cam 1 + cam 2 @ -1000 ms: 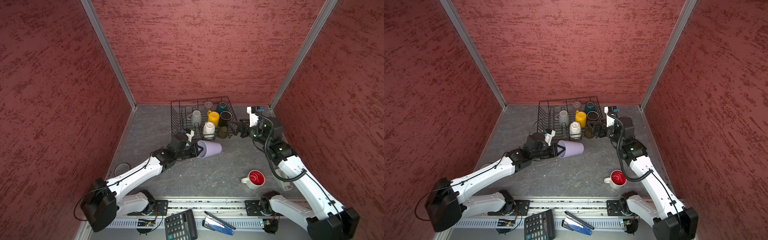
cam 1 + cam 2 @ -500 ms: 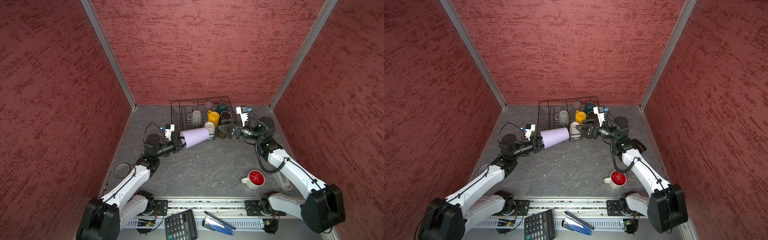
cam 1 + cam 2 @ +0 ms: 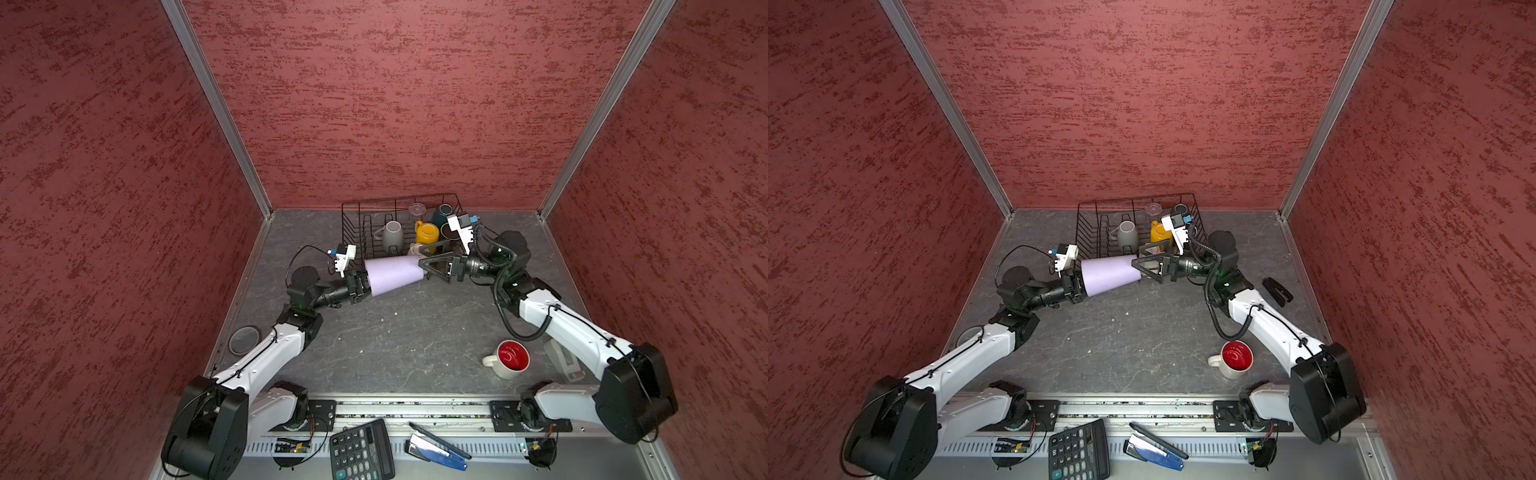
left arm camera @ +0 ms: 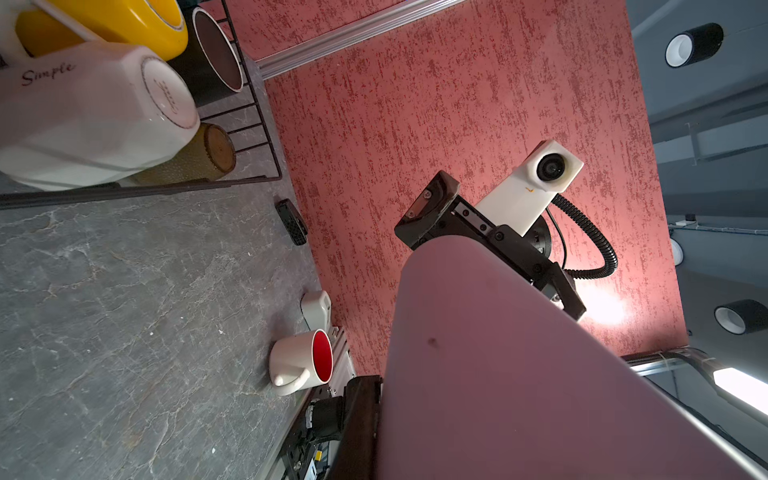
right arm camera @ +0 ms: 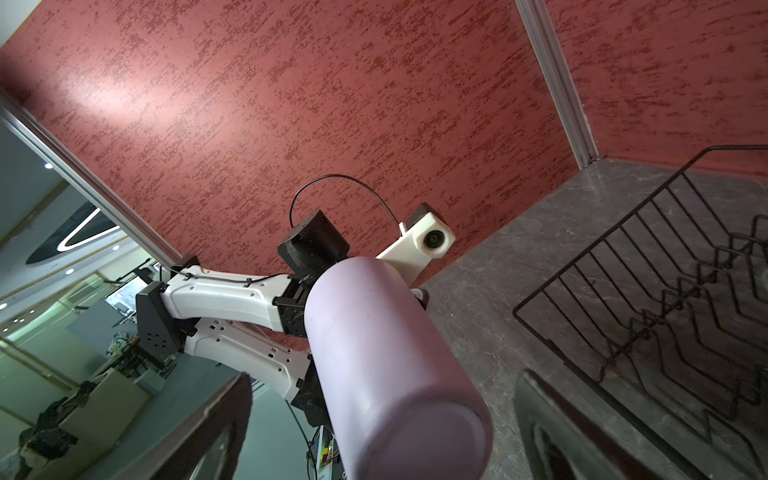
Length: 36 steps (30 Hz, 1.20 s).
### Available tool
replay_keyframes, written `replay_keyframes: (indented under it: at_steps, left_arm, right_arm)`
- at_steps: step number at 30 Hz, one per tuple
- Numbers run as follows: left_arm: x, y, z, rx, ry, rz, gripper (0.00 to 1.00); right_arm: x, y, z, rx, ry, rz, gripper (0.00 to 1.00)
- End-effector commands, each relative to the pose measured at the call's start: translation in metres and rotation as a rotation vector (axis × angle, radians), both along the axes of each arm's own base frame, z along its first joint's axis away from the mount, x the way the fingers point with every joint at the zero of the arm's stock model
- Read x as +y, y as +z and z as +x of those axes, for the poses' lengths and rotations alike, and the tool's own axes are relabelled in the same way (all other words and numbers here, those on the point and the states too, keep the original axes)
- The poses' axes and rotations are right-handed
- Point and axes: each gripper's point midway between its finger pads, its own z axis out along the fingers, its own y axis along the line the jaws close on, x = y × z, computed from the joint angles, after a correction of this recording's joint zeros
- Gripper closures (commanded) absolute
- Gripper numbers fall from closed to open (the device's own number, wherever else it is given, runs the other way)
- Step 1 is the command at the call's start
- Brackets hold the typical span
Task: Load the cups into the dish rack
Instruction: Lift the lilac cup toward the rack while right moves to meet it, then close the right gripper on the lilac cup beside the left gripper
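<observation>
My left gripper (image 3: 363, 286) is shut on the wide rim end of the lavender tumbler (image 3: 392, 274), holding it level in the air in front of the dish rack (image 3: 361, 216). My right gripper (image 3: 424, 270) is open, its fingers (image 5: 224, 415) standing on either side of the tumbler's (image 5: 386, 365) base without touching it. In the rack sit a grey mug (image 3: 392, 235), yellow mug (image 3: 428, 232), teal mug (image 3: 440, 214), clear glass (image 3: 417, 210), white mug (image 4: 91, 120), black mug (image 4: 216, 50) and olive-brown glass (image 4: 199, 158). A white mug with red inside (image 3: 509, 359) stands near right on the table.
A calculator (image 3: 361, 451) and a blue stapler (image 3: 436, 451) lie on the front rail. A round ring (image 3: 244, 340) lies by the left wall. A white device (image 3: 563, 361) and a small black object (image 3: 1277, 291) sit near the right wall.
The left arm drew back and raised the tumbler, base pointing right. The right gripper left the rack's corner and came left until its open fingers straddle the tumbler's base.
</observation>
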Motion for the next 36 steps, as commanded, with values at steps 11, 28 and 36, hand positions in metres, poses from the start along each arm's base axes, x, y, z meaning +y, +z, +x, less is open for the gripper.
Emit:
replay_keyframes:
  at_steps: [11,28,36]
  left_arm:
    - [0.006,0.014,0.0,-0.037,0.005,-0.022,1.0]
    - [0.014,0.016,0.005,-0.032,0.028,-0.036,1.0]
    - [0.019,0.018,0.007,-0.033,0.044,-0.036,1.0]
  right_arm:
    - [0.036,-0.006,-0.008,0.0,0.065,-0.028,0.01]
    - [0.062,-0.019,-0.004,0.039,0.107,-0.075,0.17]
    - [0.068,-0.016,-0.002,0.036,0.111,-0.078,0.37]
